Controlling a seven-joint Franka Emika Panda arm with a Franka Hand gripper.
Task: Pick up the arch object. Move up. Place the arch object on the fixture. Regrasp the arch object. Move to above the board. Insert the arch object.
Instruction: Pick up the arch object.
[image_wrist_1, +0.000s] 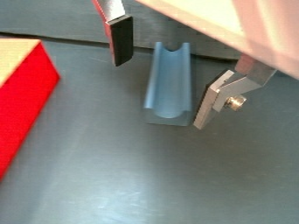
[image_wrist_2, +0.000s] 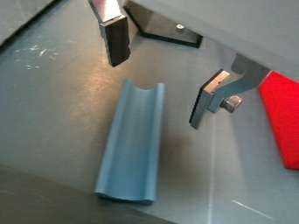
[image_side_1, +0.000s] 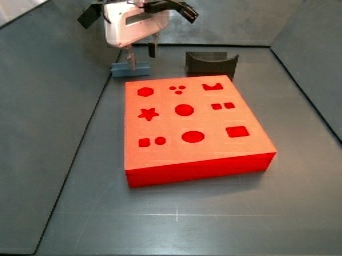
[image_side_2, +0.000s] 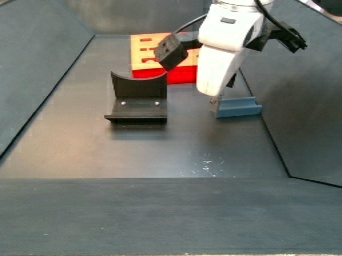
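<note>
Two fingers spread wide, gripper (image_wrist_1: 163, 74) above arch object (image_wrist_1: 170, 85) (flat on floor); untouched

The arch object (image_wrist_2: 132, 144) lies flat on the floor (image_side_2: 160, 150) between the fingers of the gripper (image_wrist_2: 158, 74) above it, beside the board (image_side_1: 191, 125), with the fixture (image_side_2: 135, 99) standing apart.
</note>
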